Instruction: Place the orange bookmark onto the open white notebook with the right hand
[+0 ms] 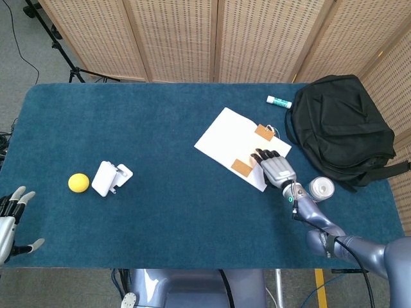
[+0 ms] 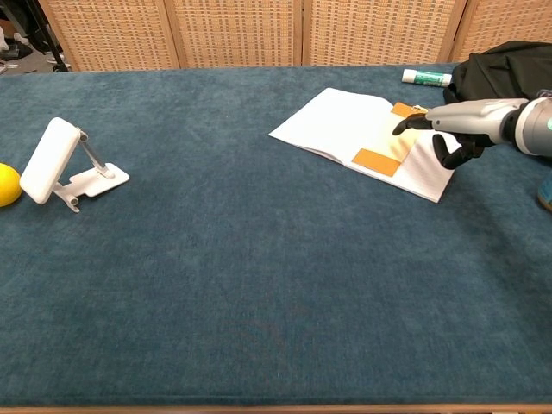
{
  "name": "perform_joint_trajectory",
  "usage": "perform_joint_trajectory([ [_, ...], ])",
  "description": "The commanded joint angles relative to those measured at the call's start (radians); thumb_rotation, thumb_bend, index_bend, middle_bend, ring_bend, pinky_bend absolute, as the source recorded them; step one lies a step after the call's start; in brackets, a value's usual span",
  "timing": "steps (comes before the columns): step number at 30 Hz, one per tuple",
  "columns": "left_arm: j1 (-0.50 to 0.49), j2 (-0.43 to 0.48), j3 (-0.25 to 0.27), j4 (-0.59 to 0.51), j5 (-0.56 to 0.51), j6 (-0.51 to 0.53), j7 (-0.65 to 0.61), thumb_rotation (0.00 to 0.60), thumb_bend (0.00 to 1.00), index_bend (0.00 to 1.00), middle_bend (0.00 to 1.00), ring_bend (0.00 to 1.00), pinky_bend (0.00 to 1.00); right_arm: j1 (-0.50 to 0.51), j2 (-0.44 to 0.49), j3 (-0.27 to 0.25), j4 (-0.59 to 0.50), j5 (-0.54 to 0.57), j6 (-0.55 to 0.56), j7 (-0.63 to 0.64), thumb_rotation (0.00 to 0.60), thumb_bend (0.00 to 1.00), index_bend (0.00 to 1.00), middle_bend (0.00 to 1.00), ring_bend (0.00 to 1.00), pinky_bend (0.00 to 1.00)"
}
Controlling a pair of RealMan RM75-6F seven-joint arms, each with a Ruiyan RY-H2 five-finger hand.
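Note:
The open white notebook [image 1: 232, 137] [image 2: 345, 126] lies right of the table's middle. The orange bookmark [image 1: 247, 158] [image 2: 379, 148] lies flat across its right page, darker orange at both ends. My right hand [image 1: 277, 167] [image 2: 463, 122] hovers over the notebook's near right corner, fingers half closed, holding nothing. It hides part of the bookmark's middle in the head view. My left hand [image 1: 9, 217] shows at the far left edge in the head view, off the table, fingers apart and empty.
A black backpack [image 1: 339, 128] sits at the right. A white and green tube [image 1: 279, 101] lies behind the notebook. A silver can [image 1: 321, 188] stands near my right wrist. A white phone stand [image 1: 110, 178] and a yellow ball [image 1: 78, 182] are at the left.

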Motion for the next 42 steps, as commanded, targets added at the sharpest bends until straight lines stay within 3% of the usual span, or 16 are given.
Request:
perform_joint_trajectory([
  [1,-0.002,0.0,0.0,-0.001,-0.002,-0.003,0.002,0.6,0.0,0.0,0.0,0.0,0.0,0.002,-0.009,0.002,0.013,0.001,-0.005,-0.01,0.6,1.0,0.05,0.0,0.0,0.09],
  [42,0.003,0.001,-0.002,0.0,-0.006,-0.004,-0.003,0.6,0.0,0.0,0.0,0.0,0.0,0.008,-0.076,0.024,0.075,0.034,-0.058,-0.099,0.6,1.0,0.05,0.0,0.0,0.09],
])
